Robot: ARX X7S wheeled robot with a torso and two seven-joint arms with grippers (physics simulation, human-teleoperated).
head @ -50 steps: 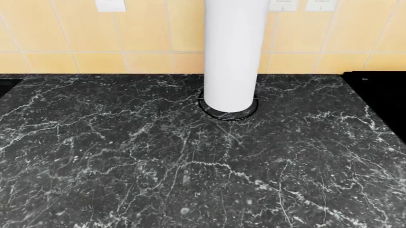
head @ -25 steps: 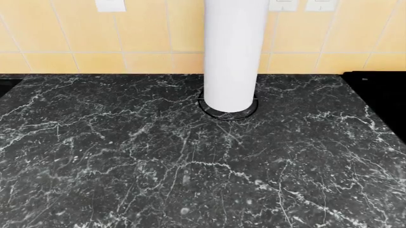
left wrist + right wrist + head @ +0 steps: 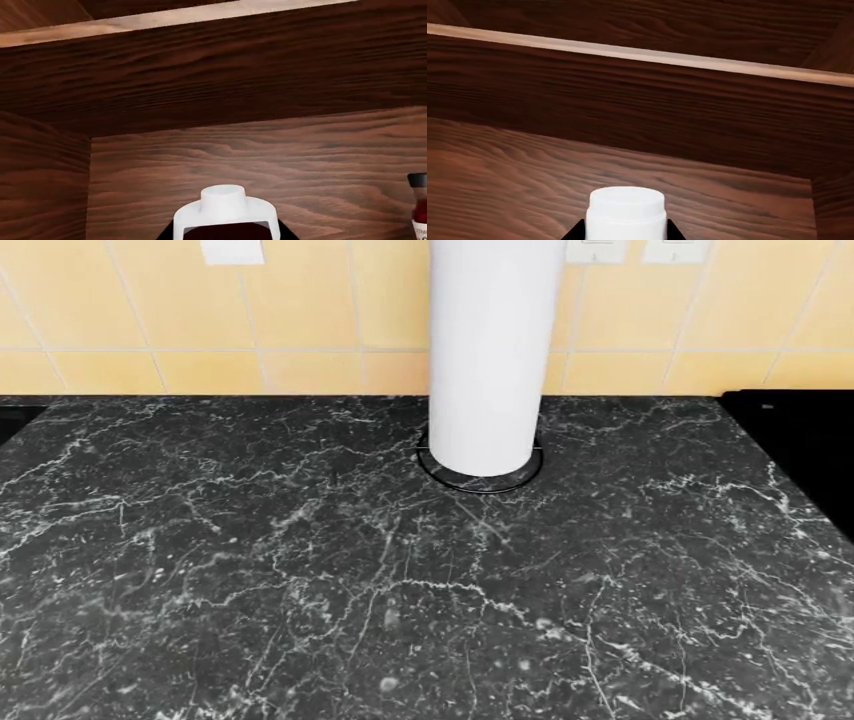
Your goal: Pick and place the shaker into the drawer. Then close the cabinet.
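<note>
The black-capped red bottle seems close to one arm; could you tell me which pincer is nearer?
Left, probably. The bottle stands in the drawer at the edge of the left wrist view; the right wrist view does not show it.

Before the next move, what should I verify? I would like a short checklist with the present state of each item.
1. Shaker in the drawer: ok, if the small black-capped bottle on the drawer floor is the shaker.
2. Shaker upright: ok.
3. Left gripper released: cannot tell, a white object shows between the fingertips, but not whether they hold it.
4. Right gripper empty: cannot tell, same reason.
5. Arms clear of the drawer before closing: probably not ok, both wrist views look closely into it.
6. Head view covers the drawer: not ok, it shows only the countertop and paper towel roll.
</note>
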